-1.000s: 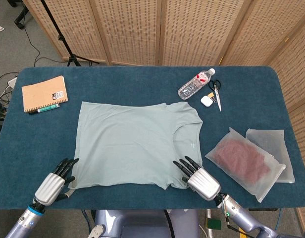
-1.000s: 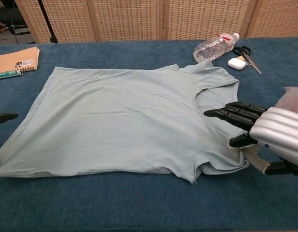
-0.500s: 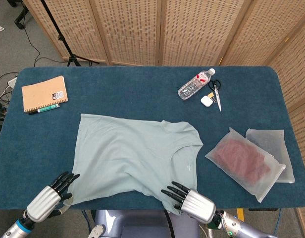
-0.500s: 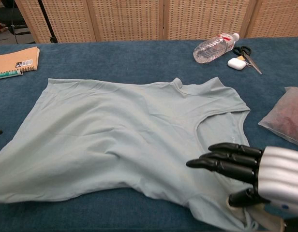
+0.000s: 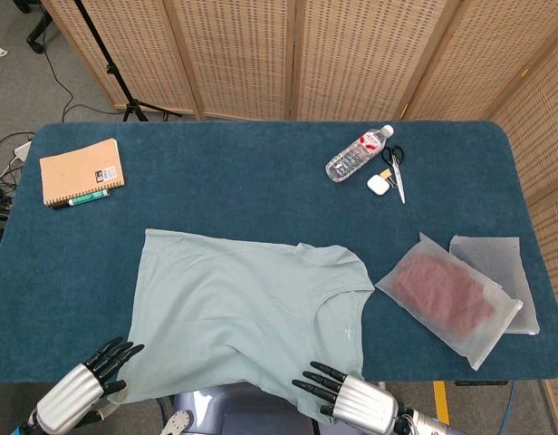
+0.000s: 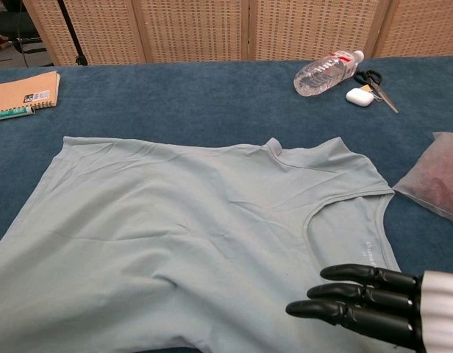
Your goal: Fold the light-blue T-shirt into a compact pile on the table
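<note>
Your T-shirt (image 5: 247, 313) lies spread flat on the table (image 5: 261, 181), unfolded, with its near hem hanging over the table's front edge and its neckline toward your right. Your right hand (image 5: 347, 397) sits at that near edge by the neck end, fingers (image 6: 359, 301) stretched out over the cloth; from the head view it seems to pinch the hem underneath, but you cannot tell for sure. Your left hand (image 5: 80, 388) is at the shirt's other near corner, fingers extended against the fabric edge, and its grip is likewise unclear. Farther back lie a notebook (image 5: 81, 170) with a pen (image 5: 78, 200), a bottle (image 5: 358, 153), scissors (image 5: 397, 168), an earbud case (image 5: 379, 184), and two plastic bags (image 5: 460, 294).
</note>
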`<control>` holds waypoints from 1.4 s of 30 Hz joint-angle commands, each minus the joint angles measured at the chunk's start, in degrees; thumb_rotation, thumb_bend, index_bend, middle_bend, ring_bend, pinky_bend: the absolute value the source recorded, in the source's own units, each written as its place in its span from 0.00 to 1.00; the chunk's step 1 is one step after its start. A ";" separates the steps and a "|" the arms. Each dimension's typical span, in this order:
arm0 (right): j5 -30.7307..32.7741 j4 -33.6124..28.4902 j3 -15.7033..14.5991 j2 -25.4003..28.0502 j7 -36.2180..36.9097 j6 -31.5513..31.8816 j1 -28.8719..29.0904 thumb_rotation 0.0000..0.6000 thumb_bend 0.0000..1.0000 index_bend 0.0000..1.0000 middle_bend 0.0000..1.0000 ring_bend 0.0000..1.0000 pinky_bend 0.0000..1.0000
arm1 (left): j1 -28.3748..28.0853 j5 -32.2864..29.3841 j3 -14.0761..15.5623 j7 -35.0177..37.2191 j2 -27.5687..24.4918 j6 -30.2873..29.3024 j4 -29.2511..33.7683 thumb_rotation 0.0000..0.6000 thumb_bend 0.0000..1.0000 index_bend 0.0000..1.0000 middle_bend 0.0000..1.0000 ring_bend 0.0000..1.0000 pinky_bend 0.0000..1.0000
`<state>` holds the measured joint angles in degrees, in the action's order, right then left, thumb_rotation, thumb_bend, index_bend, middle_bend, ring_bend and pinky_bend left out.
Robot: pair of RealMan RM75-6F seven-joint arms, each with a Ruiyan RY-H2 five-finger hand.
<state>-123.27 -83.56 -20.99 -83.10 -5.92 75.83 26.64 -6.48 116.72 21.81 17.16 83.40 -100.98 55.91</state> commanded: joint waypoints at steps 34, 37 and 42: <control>34.95 6.27 24.44 0.33 15.11 -13.24 8.13 1.00 0.75 0.63 0.00 0.00 0.00 | -20.32 -46.04 -30.14 -29.02 -11.30 37.67 38.03 1.00 0.53 0.80 0.00 0.00 0.00; 37.32 8.57 25.51 -1.56 15.24 -15.79 9.11 1.00 0.75 0.63 0.00 0.00 0.00 | -22.41 -49.75 -31.44 -29.93 -9.33 40.76 34.94 1.00 0.53 0.80 0.00 0.00 0.00; 40.01 13.29 27.00 -5.30 14.26 -18.57 10.62 1.00 0.76 0.63 0.00 0.00 0.00 | -25.21 -54.26 -33.22 -30.07 -6.20 44.42 30.11 1.00 0.53 0.80 0.00 0.00 0.00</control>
<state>-84.32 -72.04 5.25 -86.88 8.85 58.34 36.50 -30.41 63.99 -10.46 -12.69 75.84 -57.98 87.68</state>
